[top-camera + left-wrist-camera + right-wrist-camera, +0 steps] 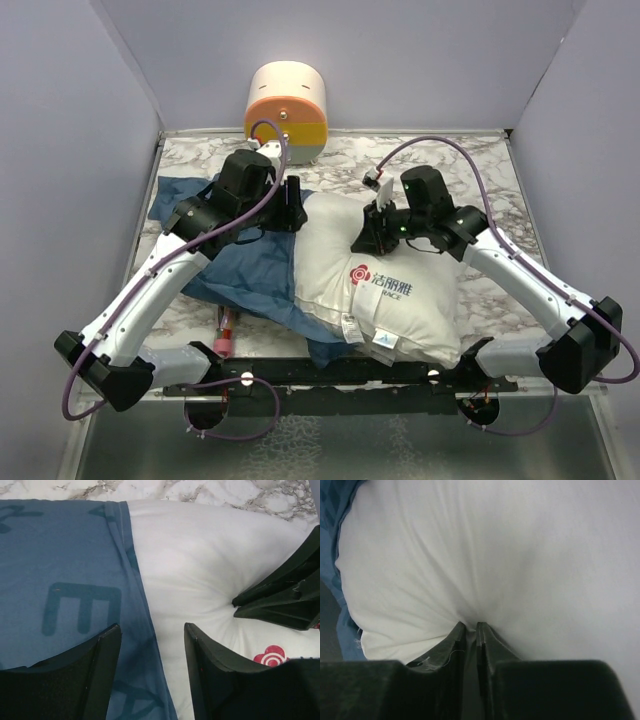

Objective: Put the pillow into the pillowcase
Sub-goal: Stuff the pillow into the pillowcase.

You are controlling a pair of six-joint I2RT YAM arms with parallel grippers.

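Marble-patterned white and grey tabletop (480, 160) fills the floor of a booth with plain lavender-grey walls, and a cream-and-orange cylinder (287, 110) stands at its far edge.

A plump white rectangular fabric pillow (400, 290) lies across the middle of the table, slightly to the right. Its cover is smooth. A red round logo with dark characters and smaller grey lettering is printed on its top, and small tags hang from its near end.

To its left lies the blue cloth pillowcase (245, 265), rumpled and mostly flat, with lighter and darker blue letters printed on it. A strip of the same blue cloth shows from under the pillow's near left corner. In the left wrist view the pillowcase (60, 555) ends in a stitched hem that runs right against the pillow (200, 570). Whether any of the pillow goes in under that hem cannot be told.

The left gripper (150, 635) hangs over this hem with its jaws apart, one finger above blue cloth and the other above white.

The right gripper (470, 626) has its jaws nearly together, pinching the pillow (520, 555). The white fabric puckers into creases that run toward the tips.
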